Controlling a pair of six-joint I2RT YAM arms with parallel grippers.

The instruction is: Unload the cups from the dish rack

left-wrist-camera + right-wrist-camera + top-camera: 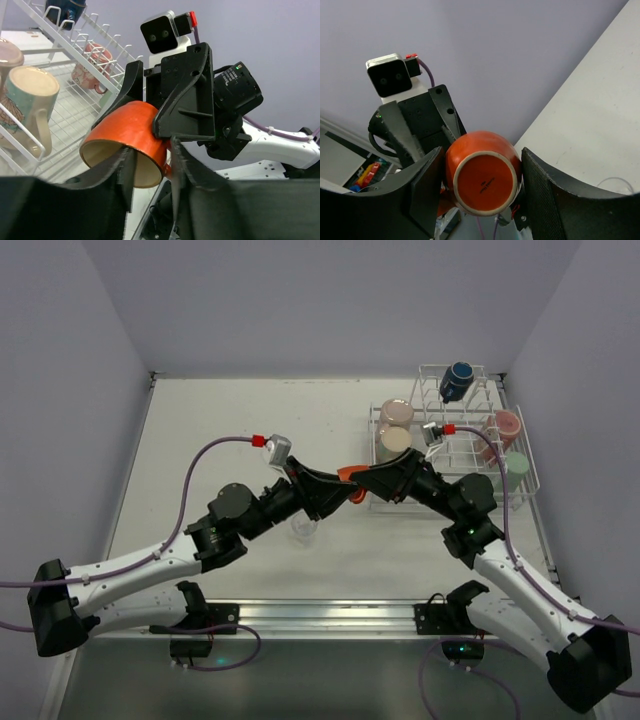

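The orange cup (350, 475) hangs in the air left of the white dish rack (522, 455), between both grippers. My right gripper (364, 480) is shut on its body; in the right wrist view the cup's base (487, 182) sits between my fingers (425, 190). My left gripper (338, 490) is closing, one finger inside the cup's mouth (112, 160) and one outside its wall. The rack holds a dark blue mug (458, 380), two beige mugs (397, 412), a pink cup (507, 423) and a green tumbler (515, 468). A clear glass (303, 530) stands on the table.
The rack's upright wire dividers (107, 40) stand close behind the cup in the left wrist view, with a beige mug (30, 95) at the near left. Both arms cross the middle of the white table (230, 420).
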